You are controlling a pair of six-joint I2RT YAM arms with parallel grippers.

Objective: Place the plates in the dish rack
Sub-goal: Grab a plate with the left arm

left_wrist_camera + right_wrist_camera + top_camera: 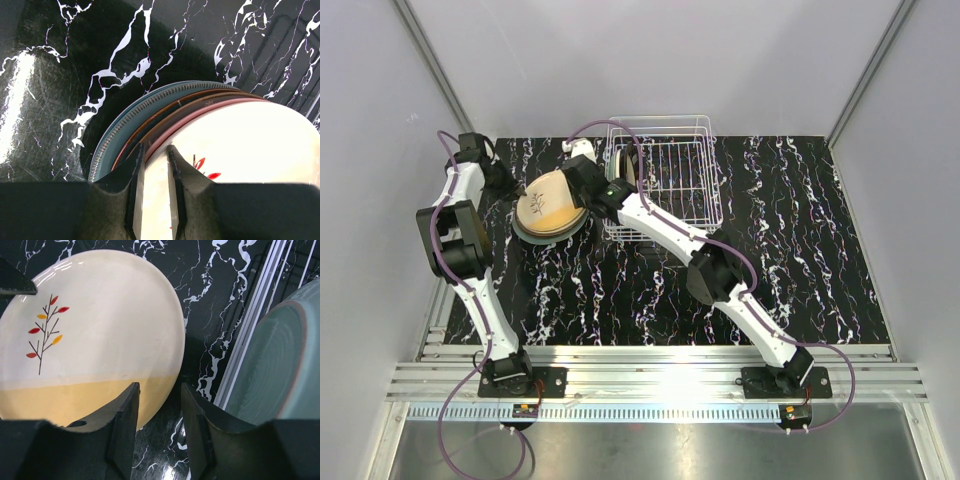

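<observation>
The cream leaf-motif round plate [552, 203] tops the stack [107, 145] at 9 o'clock of the white wire dish rack [660, 120], right jaws spread by its 3 o'clock rim (left jaws opposite, narrowed; whether pinching, I cannot tell).

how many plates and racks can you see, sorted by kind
leaf-motif plate, top of stack: 1
plates under it, by rims showing: 3, maybe more hidden
pale green plate standing in the rack: 1
dish rack: 1
total: at least 6
</observation>
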